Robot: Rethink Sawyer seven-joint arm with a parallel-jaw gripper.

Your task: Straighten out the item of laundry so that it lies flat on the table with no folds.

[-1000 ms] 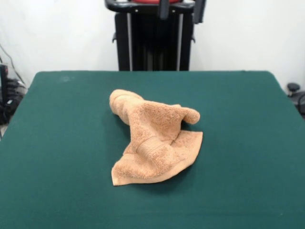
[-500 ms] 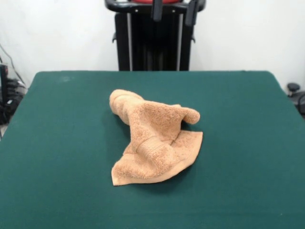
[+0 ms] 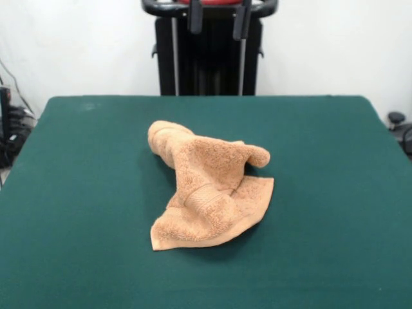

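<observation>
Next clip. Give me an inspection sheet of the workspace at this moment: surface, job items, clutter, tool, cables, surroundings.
Surface: green table, felt-like top, bare around the cloth.
Job's things: orange-tan towel near the table's middle, crumpled; one end rolled into a bunch, a ridge raised along the middle, a flat woven band showing near the lower corner. Not flat.
Clutter: nothing seen.
Tool: tool at the top edge, well above the towel, its two fingers apart, holding nothing.
Cables: dark wires off the table's left side, on the floor.
Surroundings: white wall; black pedestal behind the table; a dark object at the right edge.
</observation>
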